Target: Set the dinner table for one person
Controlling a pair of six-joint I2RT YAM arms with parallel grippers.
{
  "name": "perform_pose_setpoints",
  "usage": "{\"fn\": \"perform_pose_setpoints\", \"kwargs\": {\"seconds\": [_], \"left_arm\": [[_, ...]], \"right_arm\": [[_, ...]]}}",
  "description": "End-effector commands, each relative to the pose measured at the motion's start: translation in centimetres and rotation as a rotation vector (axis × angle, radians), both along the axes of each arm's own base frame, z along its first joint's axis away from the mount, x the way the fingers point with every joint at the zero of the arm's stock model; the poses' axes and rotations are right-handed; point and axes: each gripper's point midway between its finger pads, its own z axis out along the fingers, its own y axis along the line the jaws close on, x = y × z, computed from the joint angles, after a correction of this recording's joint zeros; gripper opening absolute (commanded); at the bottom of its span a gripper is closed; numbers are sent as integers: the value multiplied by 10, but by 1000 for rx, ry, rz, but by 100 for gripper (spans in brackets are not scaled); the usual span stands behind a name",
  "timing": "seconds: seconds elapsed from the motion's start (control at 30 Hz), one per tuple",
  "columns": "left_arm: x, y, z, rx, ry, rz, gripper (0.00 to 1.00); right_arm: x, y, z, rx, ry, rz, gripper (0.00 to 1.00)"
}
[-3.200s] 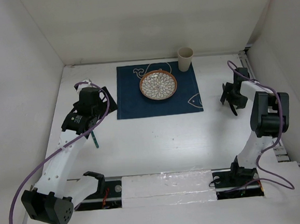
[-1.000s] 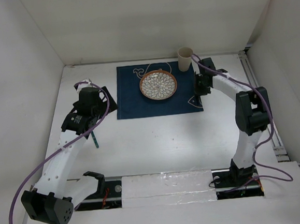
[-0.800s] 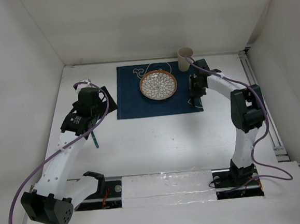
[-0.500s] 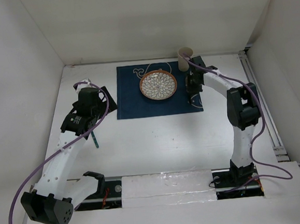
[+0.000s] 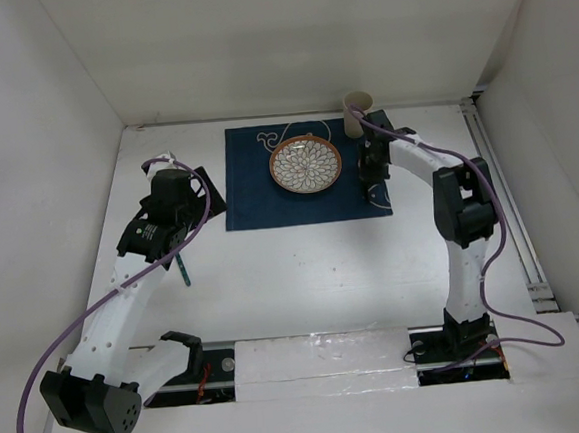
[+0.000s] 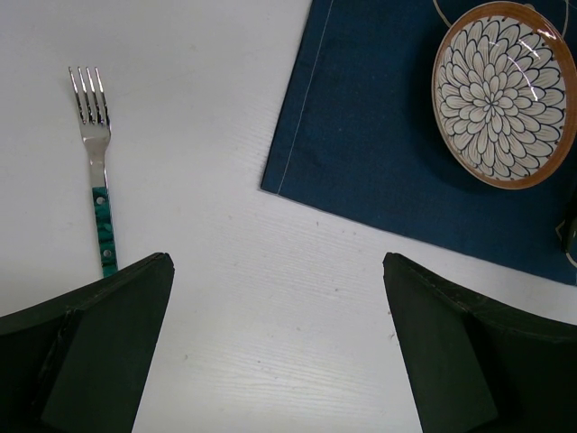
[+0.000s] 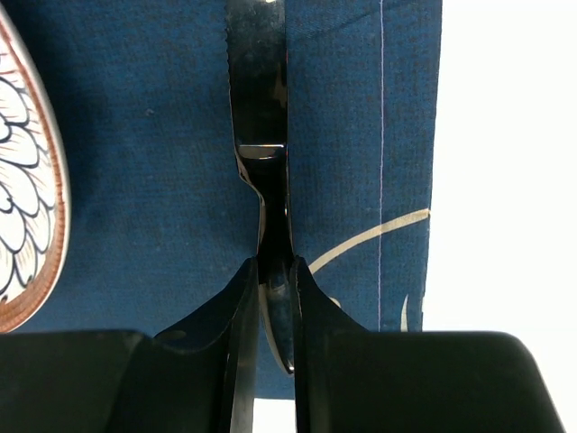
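My right gripper (image 7: 272,280) is shut on the handle of a dark shiny knife (image 7: 259,108). The blade points away over the right strip of the dark blue mat (image 7: 361,135), just right of the patterned plate (image 7: 27,180). From above, that gripper (image 5: 371,165) hangs between the plate (image 5: 305,163) and the mat's right edge. My left gripper (image 6: 279,343) stands open over the bare white dinner table (image 6: 270,298), holding nothing. A green-handled fork (image 6: 95,171) lies on the table left of the mat (image 6: 379,153).
A beige cup (image 5: 358,111) stands upright at the mat's far right corner, close behind my right wrist. White walls enclose the table (image 5: 293,266) on the left, back and right. The fork (image 5: 185,273) shows partly under my left arm.
My right arm has swung in from the right side of the table and now holds the knife over the mat's right part. The left arm has not moved.
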Motion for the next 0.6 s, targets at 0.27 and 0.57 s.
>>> {"fn": "perform_pose_setpoints", "kwargs": {"seconds": [0.27, 0.57], "left_arm": [[2, 2, 11, -1, -46, -1, 100], [4, 19, 5, 56, -28, 88, 100]], "right_arm": [[13, 4, 4, -12, -35, 12, 33], [13, 11, 58, -10, -138, 50, 58]]}}
